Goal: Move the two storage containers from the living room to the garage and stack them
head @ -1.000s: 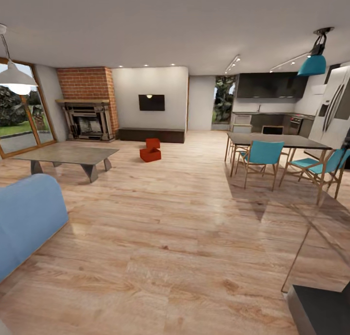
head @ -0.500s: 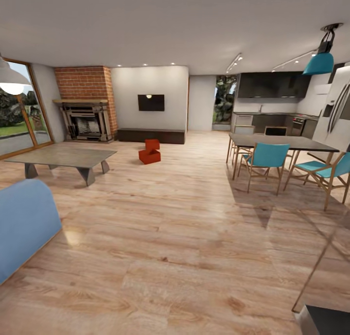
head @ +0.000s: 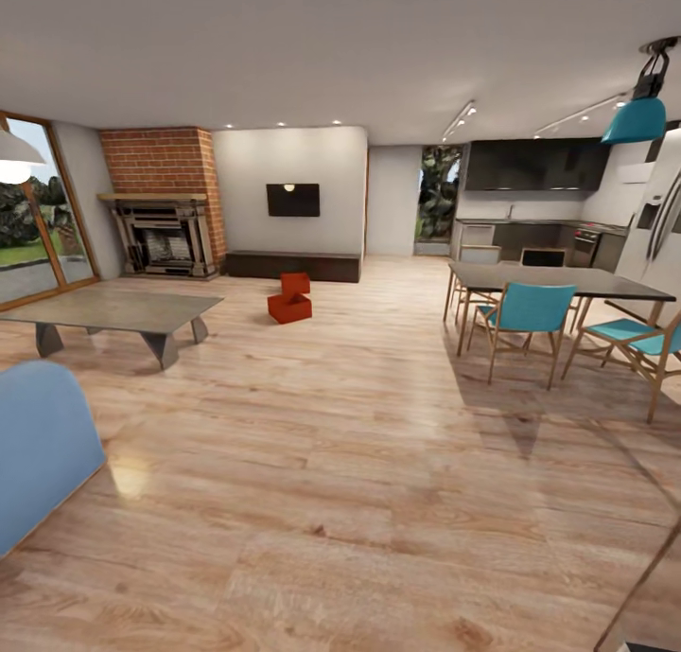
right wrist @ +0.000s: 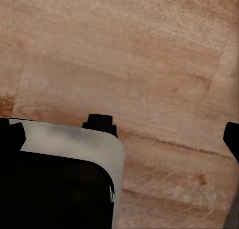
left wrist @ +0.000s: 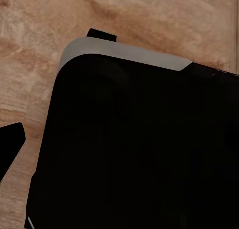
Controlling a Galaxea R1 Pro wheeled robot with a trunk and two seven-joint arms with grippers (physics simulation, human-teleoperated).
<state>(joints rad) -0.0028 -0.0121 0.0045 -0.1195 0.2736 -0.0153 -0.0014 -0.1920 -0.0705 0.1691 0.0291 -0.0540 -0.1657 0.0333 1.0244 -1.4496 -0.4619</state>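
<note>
Far across the living room's wood floor (head: pixel 359 463), I see the two storage containers (head: pixel 290 299) touching, near the TV wall. Driving in, I risk clipping the coffee table (head: pixel 113 309) or dining chairs (head: pixel 525 316). Either pincer's state I cannot tell.

Light wood plank floor (head: pixel 359 463) runs across the whole living room. Two storage containers (head: pixel 290 299) sit directly on it, mid-room, in front of the low dark TV bench (head: pixel 293 264); they're touching, one nearer and lower, the other just behind, stacked or leaning can't tell. Also standing on the planks: grey low coffee table (head: pixel 109 309) at left, blue sofa (head: pixel 38 444) at near left, dark dining table (head: pixel 558 281) at right with teal chairs (head: pixel 525 316) around it. Brick fireplace (head: pixel 163 202) meets the floor at the far left wall. Wrist views show the same wood planks (right wrist: pixel 149 64) below the robot's dark base (left wrist: pixel 139 149).
</note>
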